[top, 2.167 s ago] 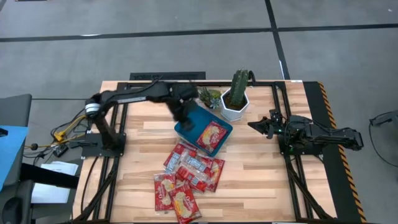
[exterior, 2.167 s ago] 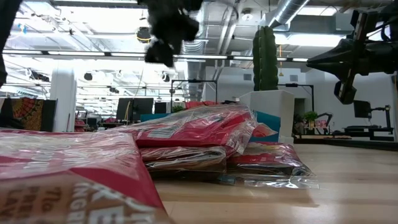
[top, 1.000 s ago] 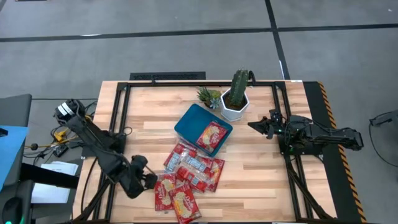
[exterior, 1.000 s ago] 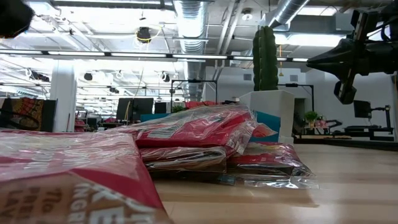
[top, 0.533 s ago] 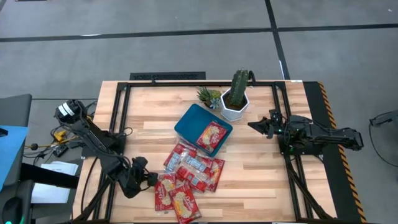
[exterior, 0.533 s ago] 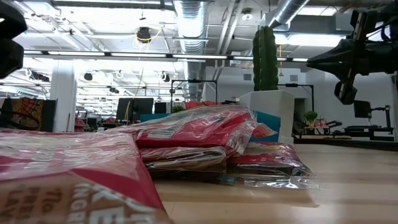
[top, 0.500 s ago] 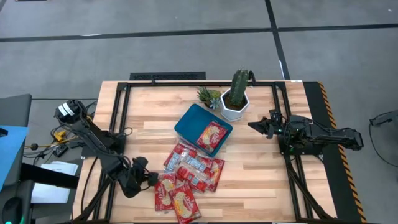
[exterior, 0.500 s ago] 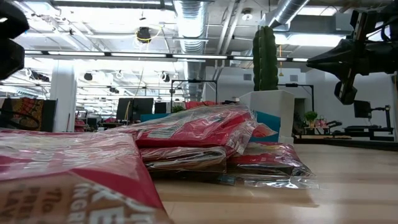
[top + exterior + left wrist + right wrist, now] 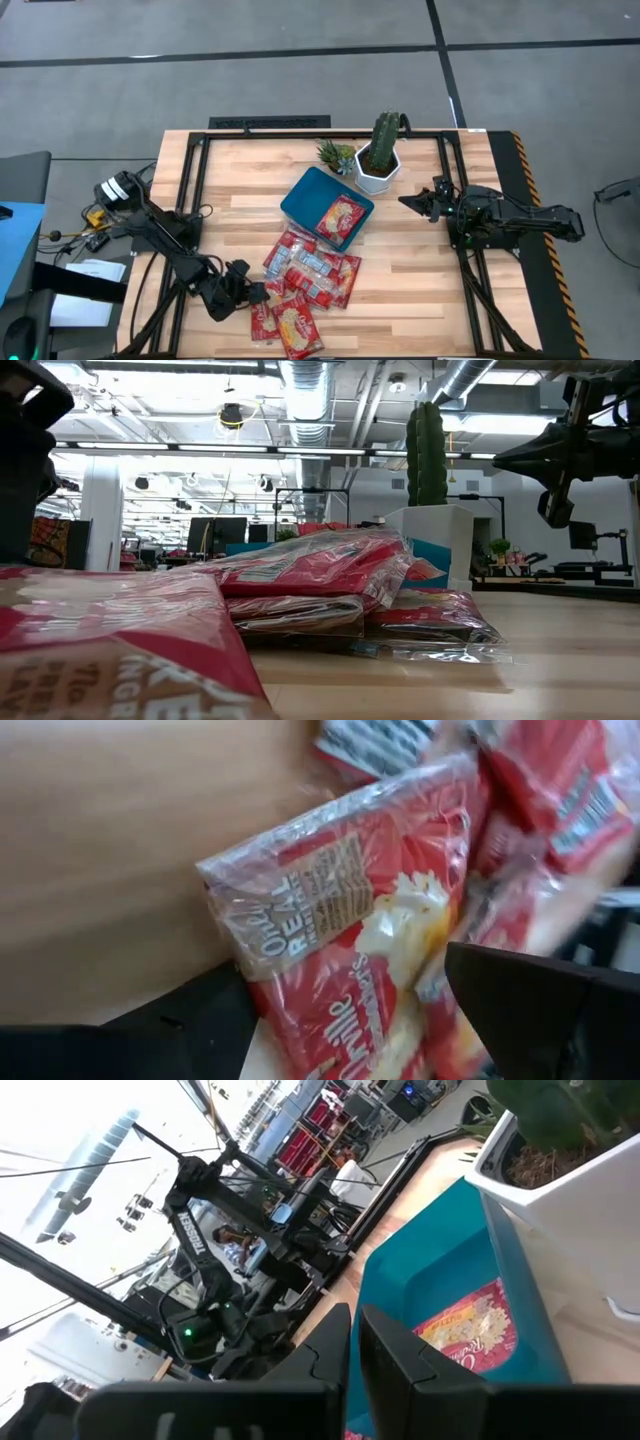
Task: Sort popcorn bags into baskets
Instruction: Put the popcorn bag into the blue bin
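Spread fingers of the left gripper (image 9: 345,1010) straddle a flat red plastic popcorn bag (image 9: 350,910) on the wooden table (image 9: 420,270); the right gripper (image 9: 412,203), fingers pressed together, waits beside the white hexagonal cactus pot (image 9: 377,172).

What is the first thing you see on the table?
A heap of red popcorn bags at the table's near middle, with the left gripper, fingers spread, at a bag on the heap's left edge. Behind it sits a teal basket holding one bag, beside a tall cactus in a white pot.
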Controlling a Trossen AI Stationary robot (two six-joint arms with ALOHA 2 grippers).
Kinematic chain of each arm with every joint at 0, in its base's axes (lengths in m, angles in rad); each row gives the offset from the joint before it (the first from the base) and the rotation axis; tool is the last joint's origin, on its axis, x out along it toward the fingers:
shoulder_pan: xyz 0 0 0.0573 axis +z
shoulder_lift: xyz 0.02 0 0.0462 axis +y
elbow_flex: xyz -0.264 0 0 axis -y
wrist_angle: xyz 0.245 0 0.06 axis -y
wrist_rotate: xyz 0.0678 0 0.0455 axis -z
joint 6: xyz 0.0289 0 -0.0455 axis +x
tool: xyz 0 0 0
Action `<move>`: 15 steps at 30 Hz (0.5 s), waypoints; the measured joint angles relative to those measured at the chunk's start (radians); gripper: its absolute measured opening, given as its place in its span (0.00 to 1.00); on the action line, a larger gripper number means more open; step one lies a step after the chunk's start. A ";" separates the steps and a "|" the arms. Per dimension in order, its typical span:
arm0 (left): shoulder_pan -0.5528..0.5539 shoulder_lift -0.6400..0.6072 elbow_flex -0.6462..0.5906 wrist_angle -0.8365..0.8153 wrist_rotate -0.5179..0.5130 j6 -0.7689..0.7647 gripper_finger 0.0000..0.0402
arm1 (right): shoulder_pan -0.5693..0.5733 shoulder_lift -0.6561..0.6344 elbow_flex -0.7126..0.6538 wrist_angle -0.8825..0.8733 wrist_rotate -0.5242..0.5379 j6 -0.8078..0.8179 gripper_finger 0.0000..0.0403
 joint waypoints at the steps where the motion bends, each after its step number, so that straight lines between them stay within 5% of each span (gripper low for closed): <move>1: 0.003 0.010 0.000 0.001 0.004 -0.006 0.75 | 0.000 0.000 0.000 0.001 0.002 0.000 0.13; 5: 0.015 0.032 0.000 0.003 0.023 -0.025 0.62 | 0.000 0.000 0.000 0.003 0.022 0.000 0.13; 12: 0.047 0.036 -0.002 -0.036 0.033 0.014 0.11 | 0.000 0.000 0.000 0.005 0.033 -0.001 0.13; 15: 0.059 0.030 -0.003 -0.030 0.035 0.014 0.05 | 0.000 0.000 0.000 0.005 0.032 -0.001 0.13</move>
